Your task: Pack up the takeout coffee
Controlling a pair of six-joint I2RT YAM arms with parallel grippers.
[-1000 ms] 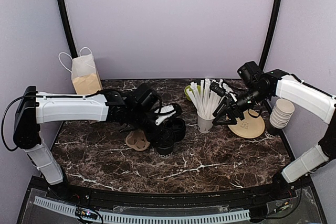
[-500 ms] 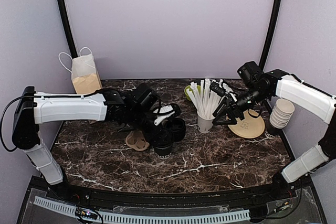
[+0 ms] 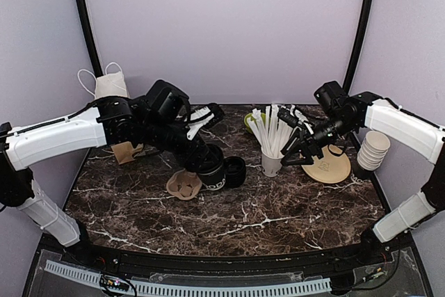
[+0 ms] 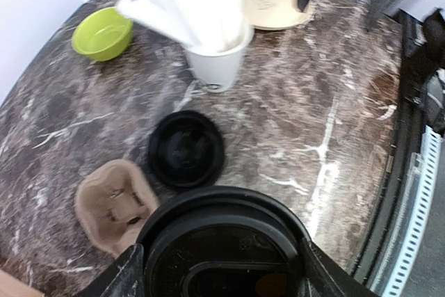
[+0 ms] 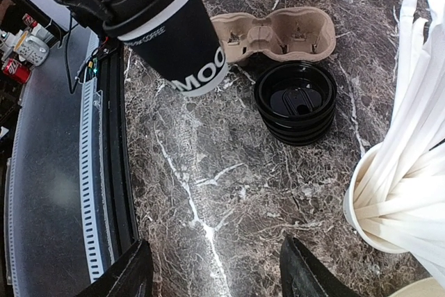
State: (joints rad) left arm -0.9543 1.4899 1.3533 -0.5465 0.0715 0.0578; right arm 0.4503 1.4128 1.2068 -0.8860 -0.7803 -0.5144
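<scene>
At mid-bench, left of centre, the left pincer is clamped on the takeout coffee, with one finger on each side of the cup just under its black lid. The cup is lidded and its white lettering faces the right arm. Seen from above it sits between the pulp cup carrier on its left and the stack of black lids on its right, close to both. I cannot tell whether its base touches the bench. Further right stands a white cup of straws, with a green bowl at the far edge behind it. The right pincer hangs just right of the straw cup with its jaws apart and nothing between them. Beyond it a tan disc lies flat, and a stack of white cups stands at the right edge. A paper bag stands at the far left.
</scene>
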